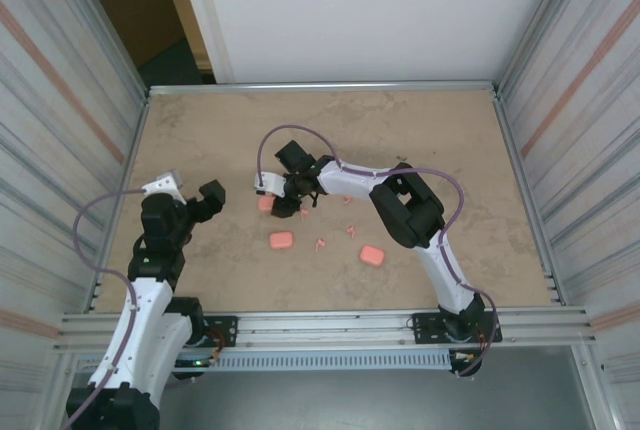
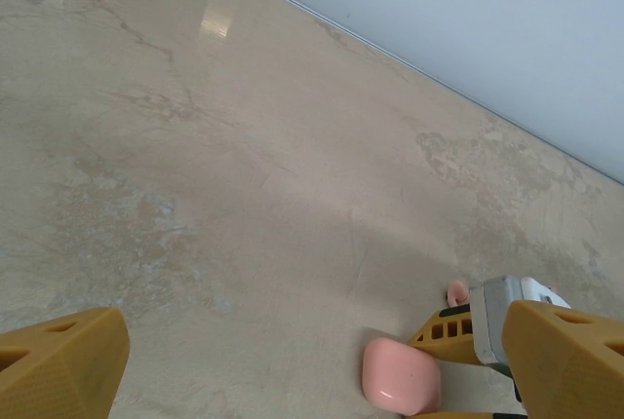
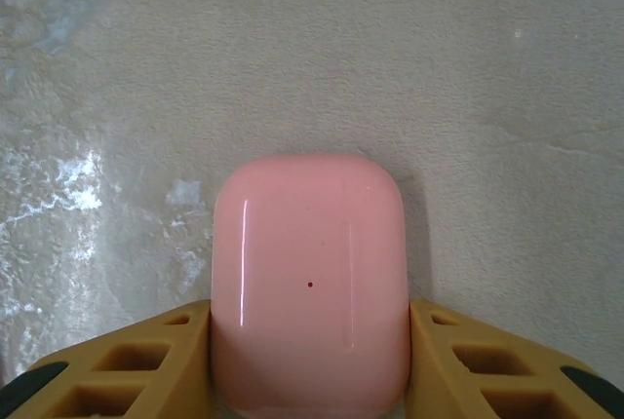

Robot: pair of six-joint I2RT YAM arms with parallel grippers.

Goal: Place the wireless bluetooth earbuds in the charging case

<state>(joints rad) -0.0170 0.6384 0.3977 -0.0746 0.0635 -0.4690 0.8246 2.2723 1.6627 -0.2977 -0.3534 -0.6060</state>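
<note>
A pink charging case point(image 3: 309, 283) lies closed on the table, and my right gripper point(image 3: 309, 365) is shut on it, its yellow fingers point(image 3: 127, 370) pressed to both sides. From above, this case point(image 1: 266, 204) sits at the tip of the right gripper point(image 1: 277, 197), left of centre. Tiny pink earbuds lie loose nearby: one point(image 1: 320, 243), another point(image 1: 351, 230), a third point(image 1: 305, 212). My left gripper point(image 1: 192, 197) hovers open at the left, nothing between its fingers point(image 2: 58, 365). Its camera looks at the held case point(image 2: 400, 376) and an earbud point(image 2: 456, 292) behind it.
Two more closed pink cases lie on the marble-patterned table, one point(image 1: 281, 240) in front of the held case and one point(image 1: 372, 254) to the right. Metal rails edge the table point(image 1: 200, 140). Corrugated walls stand on both sides.
</note>
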